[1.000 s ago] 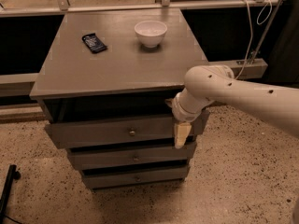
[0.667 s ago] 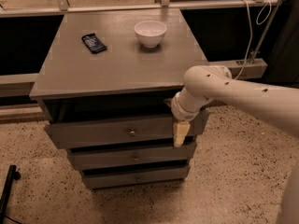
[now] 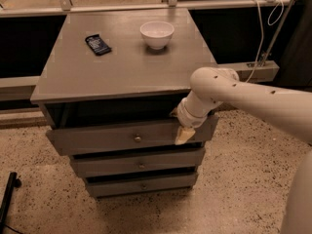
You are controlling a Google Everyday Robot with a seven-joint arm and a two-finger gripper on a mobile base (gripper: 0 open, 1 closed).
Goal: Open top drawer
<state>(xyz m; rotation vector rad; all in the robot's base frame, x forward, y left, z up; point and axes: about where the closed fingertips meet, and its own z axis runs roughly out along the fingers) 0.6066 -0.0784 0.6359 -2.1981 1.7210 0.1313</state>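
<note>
The top drawer [image 3: 97,138] is a grey front panel with a small round metal knob [image 3: 138,139] at its centre. It stands pulled out from the grey cabinet [image 3: 122,72], with a dark gap showing behind its top edge. My gripper [image 3: 183,133] is at the drawer's right end, a pale fingertip [image 3: 182,136] lying over the front panel near the lower edge. The white arm [image 3: 243,99] reaches in from the right and hides the rest of the hand.
A white bowl [image 3: 156,34] and a small dark packet [image 3: 98,44] lie on the cabinet top. Two shallower drawers [image 3: 139,165] sit below. A rail with cables [image 3: 263,43] runs behind on the right. A dark object [image 3: 7,199] stands on the speckled floor at left.
The gripper and arm stay at the drawer's right end. The drawer stands pulled out as before; no clear movement shows.
</note>
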